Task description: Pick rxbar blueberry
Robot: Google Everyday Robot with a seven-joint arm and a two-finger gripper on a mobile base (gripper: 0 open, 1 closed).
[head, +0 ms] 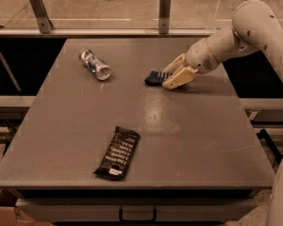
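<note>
The rxbar blueberry (154,77) is a small dark navy wrapper lying on the grey table (179,126) at the back right. My gripper (172,75) comes in from the right on a pale arm. One cream finger lies behind the bar's right end and one in front of it, and they are closed on it. Only the bar's left end shows; the rest is hidden by the fingers (177,80).
A longer black bar wrapper (118,152) with white text lies near the table's front edge. A shiny silver can (95,64) lies on its side at the back left. A rail with two metal posts (164,11) runs behind the table.
</note>
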